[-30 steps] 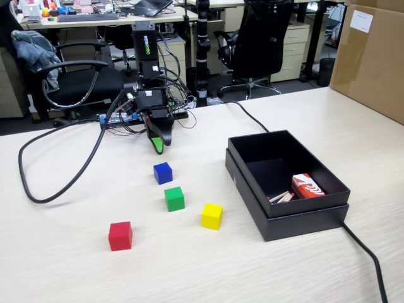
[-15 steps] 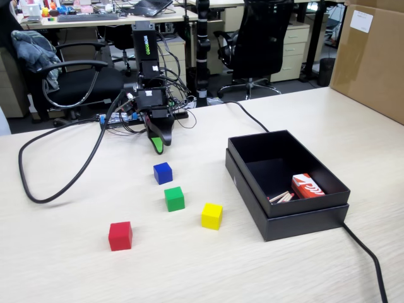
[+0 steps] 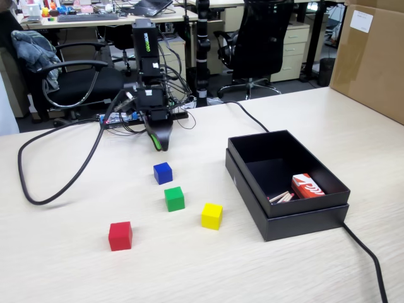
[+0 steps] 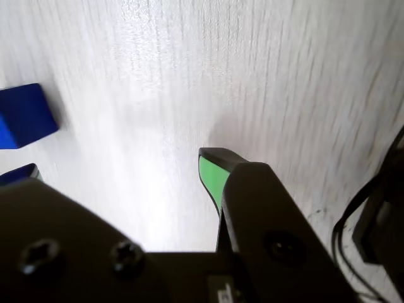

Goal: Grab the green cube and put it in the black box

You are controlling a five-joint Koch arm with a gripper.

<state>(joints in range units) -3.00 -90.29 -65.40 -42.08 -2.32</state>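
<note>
In the fixed view the green cube (image 3: 174, 198) sits on the pale table between a blue cube (image 3: 163, 173) and a yellow cube (image 3: 211, 216). The black box (image 3: 249, 175) stands to their right, its top uncovered. My gripper (image 3: 159, 144) points down just above the table, behind the blue cube and well short of the green one. In the wrist view my gripper (image 4: 120, 167) is open with only bare table between the jaws. One green-padded fingertip (image 4: 211, 173) shows clearly. The blue cube (image 4: 25, 117) lies at the left edge there. The green cube is out of that view.
A red cube (image 3: 120, 236) lies front left. Inside the black box are a red-and-white pack (image 3: 307, 187) and some thin sticks (image 3: 281, 197). A black cable (image 3: 38, 189) loops on the left; another (image 3: 369, 259) runs from the box. A brown cardboard box (image 3: 372, 57) stands far right.
</note>
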